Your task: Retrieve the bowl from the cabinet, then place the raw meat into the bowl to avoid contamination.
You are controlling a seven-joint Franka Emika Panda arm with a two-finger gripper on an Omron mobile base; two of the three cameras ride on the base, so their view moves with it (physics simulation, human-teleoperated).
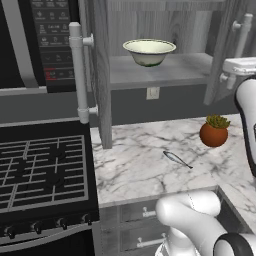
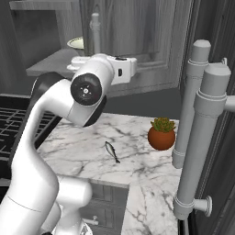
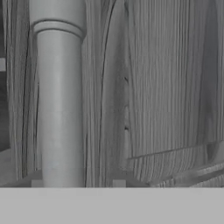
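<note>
The cream-white bowl [image 1: 149, 51] [image 2: 75, 43] sits upright on the lower shelf of the open grey cabinet [image 1: 170, 72]. On the marble counter lies the raw meat [image 1: 177, 159] [image 2: 112, 152], a thin dark sliver. My gripper [image 3: 78, 183] [image 1: 235, 70] is up at the right cabinet door, open around its pale bar handle [image 3: 59, 109] [image 1: 245, 27]. The bar rises from between the fingertips, closer to the left one. In the right base view, my own arm covers part of the shelf, and the right cabinet door part of the bowl.
An orange-brown plant pot [image 1: 214, 132] [image 2: 161, 135] stands on the counter [image 1: 135, 170] right of the meat. The stove [image 1: 40, 170] and microwave [image 1: 50, 40] are on the left, beside the swung-out left door [image 1: 100, 75]. Thick pale handles [image 2: 202, 128] stand close on the right.
</note>
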